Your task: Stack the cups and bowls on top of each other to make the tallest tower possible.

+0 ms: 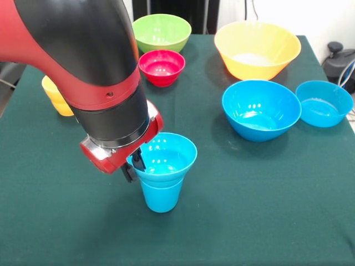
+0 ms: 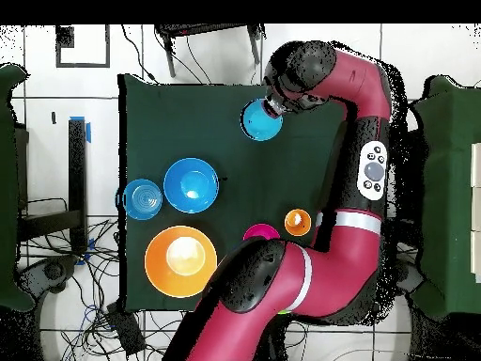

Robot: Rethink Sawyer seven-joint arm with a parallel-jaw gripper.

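Note:
A blue cup (image 1: 161, 195) stands upright on the green table near the front. A small blue bowl (image 1: 166, 155) sits in its mouth, forming a two-piece tower; it also shows in the overhead view (image 2: 260, 120). My gripper (image 1: 133, 166) is at the bowl's left rim, one finger inside and one outside, pinching the rim. A large blue bowl (image 1: 260, 109), a smaller blue bowl (image 1: 323, 103), the yellow-orange bowl (image 1: 257, 50), a red bowl (image 1: 161, 66) and a green bowl (image 1: 162, 31) stand apart on the table. The purple bowl is out of view.
An orange-yellow cup (image 1: 56, 97) stands at the left, partly hidden behind my arm (image 1: 83, 50); it also shows in the overhead view (image 2: 297, 222). The arm covers the table's left middle. A dark device (image 1: 338, 58) sits off the table's right edge.

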